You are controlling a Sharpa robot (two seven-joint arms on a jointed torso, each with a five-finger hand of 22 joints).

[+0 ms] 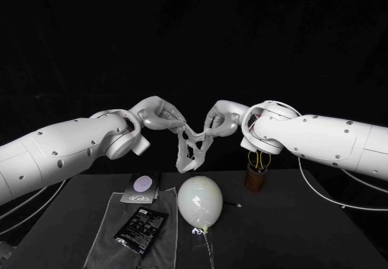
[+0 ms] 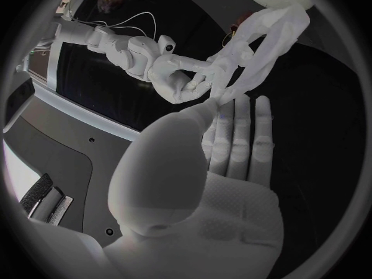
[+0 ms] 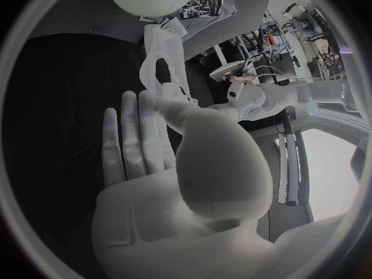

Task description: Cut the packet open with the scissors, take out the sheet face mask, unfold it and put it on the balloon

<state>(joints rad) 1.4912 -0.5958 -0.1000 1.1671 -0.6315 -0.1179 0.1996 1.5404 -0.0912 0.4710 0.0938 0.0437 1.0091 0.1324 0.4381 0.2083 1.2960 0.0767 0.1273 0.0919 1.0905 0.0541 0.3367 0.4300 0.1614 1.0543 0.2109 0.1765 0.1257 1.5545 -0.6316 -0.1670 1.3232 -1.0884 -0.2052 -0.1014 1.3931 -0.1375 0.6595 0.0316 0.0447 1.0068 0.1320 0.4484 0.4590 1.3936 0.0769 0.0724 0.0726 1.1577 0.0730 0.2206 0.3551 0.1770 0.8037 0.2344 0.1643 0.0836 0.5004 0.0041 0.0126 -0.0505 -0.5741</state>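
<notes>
Packet (image 1: 142,226), balloon (image 1: 201,200) below mask (image 1: 190,148) (aloft)

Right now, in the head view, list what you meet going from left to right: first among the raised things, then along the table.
Raised: left robot hand → sheet face mask → right robot hand. On the table: black packet → balloon → brown holder with the scissors.
</notes>
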